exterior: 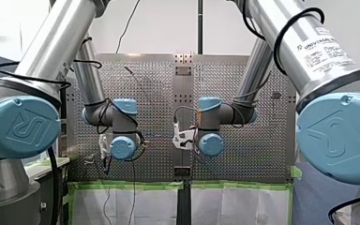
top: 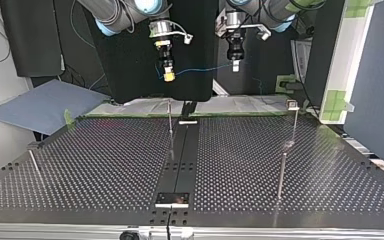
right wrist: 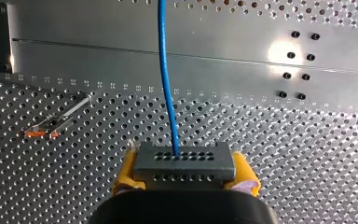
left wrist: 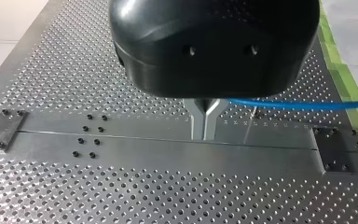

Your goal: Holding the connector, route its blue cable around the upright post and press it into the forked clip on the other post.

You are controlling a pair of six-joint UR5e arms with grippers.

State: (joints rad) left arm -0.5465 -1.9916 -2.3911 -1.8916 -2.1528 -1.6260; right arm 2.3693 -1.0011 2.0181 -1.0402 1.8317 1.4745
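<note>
Right gripper (right wrist: 185, 173) – yellow pads clamped on both ends of the grey connector (right wrist: 184, 157), which sits square across the fingertips. The blue cable (right wrist: 166, 79) leaves the connector's hole-lined face and runs straight ahead, crossing high above the centre rail (top: 182, 150) of the perforated table (top: 105, 165).

Left gripper (left wrist: 205, 122): metal fingers pressed together, only a seam between them. The cable comes out at their root and leads off sideways, so it appears pinched there.

In the top view both grippers hang well above the rail's far end, the right one at the rail's left and the left one at its right. The cable is strung between them in open air – it touches no post.

A thin post (top: 170, 120) stands upright just beside the rail's left edge. A headed post (top: 295, 122) stands well to the rail's right; its head is too small to read as a fork. A tall post (top: 281, 172) is nearer the camera on that side. A leaning pin (top: 34, 162) sits far to the rail's left. Green tape (top: 285, 82) marks the table's far edge.
</note>
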